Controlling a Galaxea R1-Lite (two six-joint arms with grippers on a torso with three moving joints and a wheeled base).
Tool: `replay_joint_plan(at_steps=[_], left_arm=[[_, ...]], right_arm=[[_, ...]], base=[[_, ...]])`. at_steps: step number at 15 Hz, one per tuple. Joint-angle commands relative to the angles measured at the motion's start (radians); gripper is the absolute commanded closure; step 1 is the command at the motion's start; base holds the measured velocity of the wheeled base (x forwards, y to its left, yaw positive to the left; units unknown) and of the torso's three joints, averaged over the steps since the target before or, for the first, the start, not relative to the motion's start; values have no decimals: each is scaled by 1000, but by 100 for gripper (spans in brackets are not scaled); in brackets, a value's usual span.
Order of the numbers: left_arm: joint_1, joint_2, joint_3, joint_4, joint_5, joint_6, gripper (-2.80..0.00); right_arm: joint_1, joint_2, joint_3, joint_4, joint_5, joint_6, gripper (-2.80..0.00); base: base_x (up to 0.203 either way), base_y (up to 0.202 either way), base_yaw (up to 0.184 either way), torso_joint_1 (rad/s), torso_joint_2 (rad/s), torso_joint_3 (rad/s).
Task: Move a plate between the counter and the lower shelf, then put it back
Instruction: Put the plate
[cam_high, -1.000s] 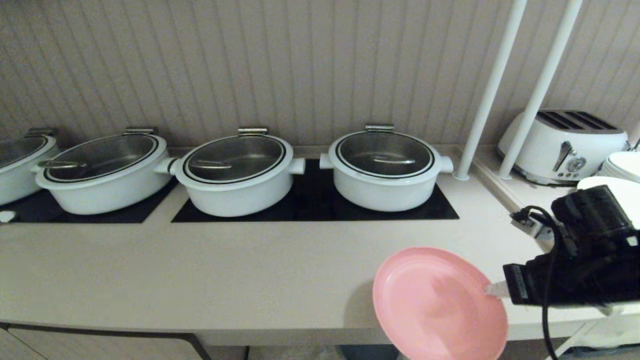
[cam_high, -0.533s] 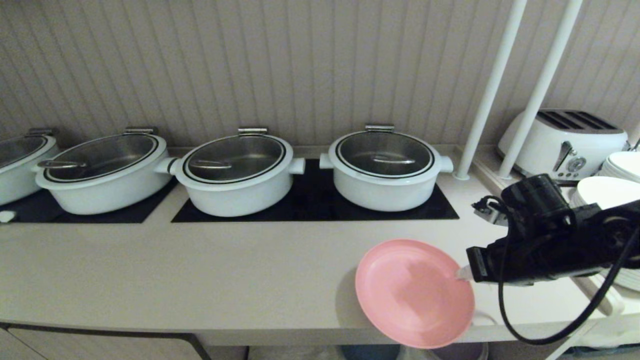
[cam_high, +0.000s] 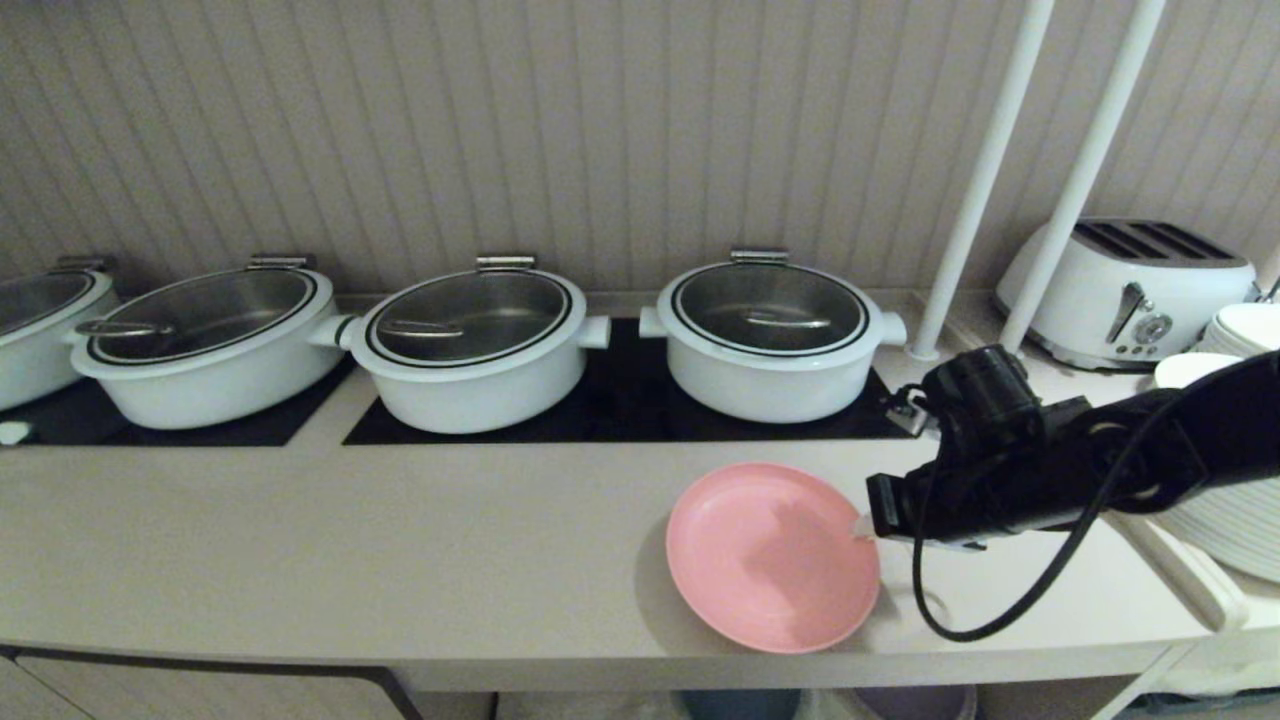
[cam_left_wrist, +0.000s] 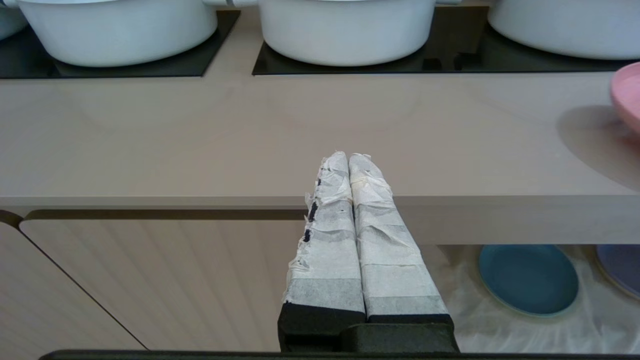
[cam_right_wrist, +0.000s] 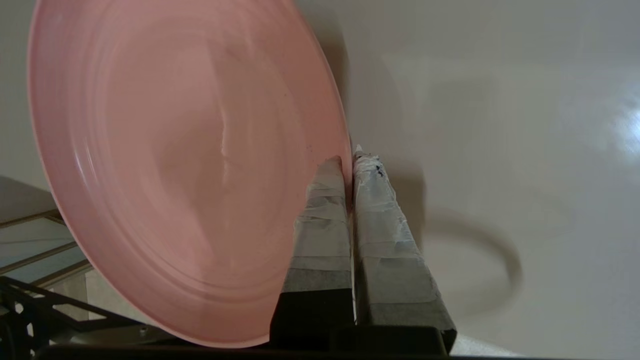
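While its near edge juts a little past the counter (cam_high: 400, 540) front, the plate (cam_high: 770, 555) faces up, slightly tilted, its far-right rim lifted. Whether its low side touches the counter is hard to tell. The right gripper (cam_high: 862, 525) is clamped on that rim. The left gripper (cam_left_wrist: 349, 165), jaws pressed together and empty, hangs before the counter, above the lower shelf (cam_left_wrist: 500, 320).

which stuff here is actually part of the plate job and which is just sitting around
In the job:
- pink plate, pinched at its rim by the right gripper
- counter
- lower shelf

Lying about:
- white pots
- toaster
- blue plate
- left gripper, idle
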Motion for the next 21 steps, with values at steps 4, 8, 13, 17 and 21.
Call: replay_joint_plan(at_steps=[4, 8, 13, 17, 21], left_arm=[[0, 0, 0, 0, 0, 0, 0], [0, 0, 0, 0, 0, 0, 0], [0, 0, 0, 0, 0, 0, 0], [0, 0, 0, 0, 0, 0, 0], [0, 0, 0, 0, 0, 0, 0]], right_arm=[[15, 88, -78, 1, 0, 1, 0], [16, 144, -123, 0, 0, 0, 0], [30, 210, -164, -47, -2, 43, 0], [37, 228, -166, -59, -2, 51, 0], [35, 226, -168, -62, -2, 51, 0]], base=[[0, 0, 0, 0, 0, 0], [0, 0, 0, 0, 0, 0], [0, 0, 0, 0, 0, 0], [0, 0, 0, 0, 0, 0], [0, 0, 0, 0, 0, 0]])
